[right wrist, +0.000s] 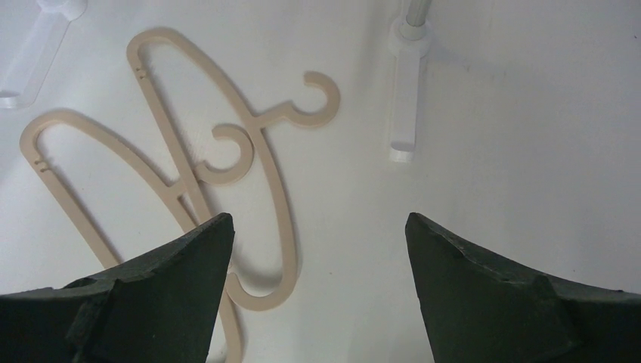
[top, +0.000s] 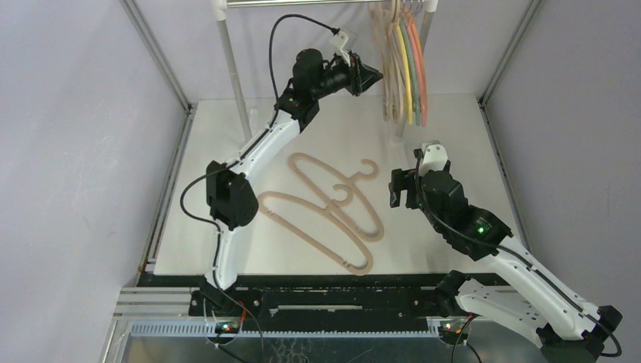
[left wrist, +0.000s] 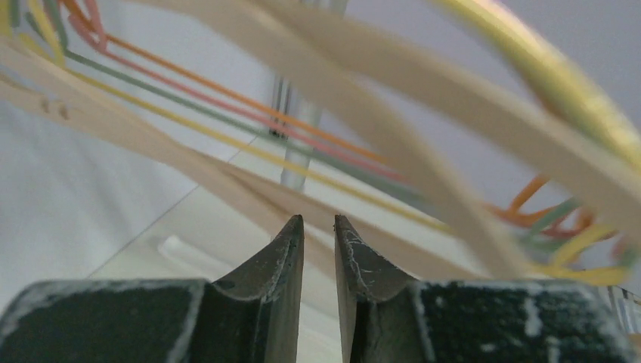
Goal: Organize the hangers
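Several hangers (top: 401, 68) hang bunched on the rail (top: 317, 3) at the back right: thick beige ones, then thin yellow (top: 410, 83), green and orange ones. My left gripper (top: 372, 76) is raised just left of them. In the left wrist view its jaws (left wrist: 317, 221) stand slightly apart with nothing between them, and the beige hangers (left wrist: 453, 102) cross close in front. Two beige hangers lie overlapped on the table, their hooks (top: 368, 169) (top: 344, 190) pointing right. My right gripper (top: 394, 189) hovers beside those hooks, wide open and empty (right wrist: 317, 219). The same two hangers (right wrist: 335, 98) (right wrist: 227, 177) lie to its left.
The rail's left post (top: 234, 76) rises at the back of the white table (top: 453, 151). Its white feet (right wrist: 404, 98) (right wrist: 30, 68) rest on the tabletop. Grey walls close in both sides, with metal frame bars along the table edges.
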Robot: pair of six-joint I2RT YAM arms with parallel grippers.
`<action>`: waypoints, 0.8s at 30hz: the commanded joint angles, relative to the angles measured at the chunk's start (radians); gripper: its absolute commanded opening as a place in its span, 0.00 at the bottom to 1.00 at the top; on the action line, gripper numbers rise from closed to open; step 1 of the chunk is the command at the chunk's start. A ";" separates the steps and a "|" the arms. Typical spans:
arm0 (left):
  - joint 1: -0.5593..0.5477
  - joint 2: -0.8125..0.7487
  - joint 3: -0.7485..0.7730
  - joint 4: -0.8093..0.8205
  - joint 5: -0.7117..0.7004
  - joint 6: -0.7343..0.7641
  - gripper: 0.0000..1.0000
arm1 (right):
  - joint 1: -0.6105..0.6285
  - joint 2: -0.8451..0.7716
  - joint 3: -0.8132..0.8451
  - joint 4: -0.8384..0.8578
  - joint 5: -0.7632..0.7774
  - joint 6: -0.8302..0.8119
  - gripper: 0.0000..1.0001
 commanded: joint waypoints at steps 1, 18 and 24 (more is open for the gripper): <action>0.011 -0.134 -0.090 -0.068 -0.089 0.082 0.27 | 0.000 -0.029 0.003 -0.012 0.013 0.024 0.93; 0.072 -0.715 -0.904 -0.185 -0.422 0.097 0.76 | 0.169 0.128 -0.001 -0.002 -0.093 0.025 0.96; 0.069 -0.856 -1.167 -0.206 -0.548 0.034 0.75 | 0.199 0.317 -0.058 0.117 -0.115 0.054 0.94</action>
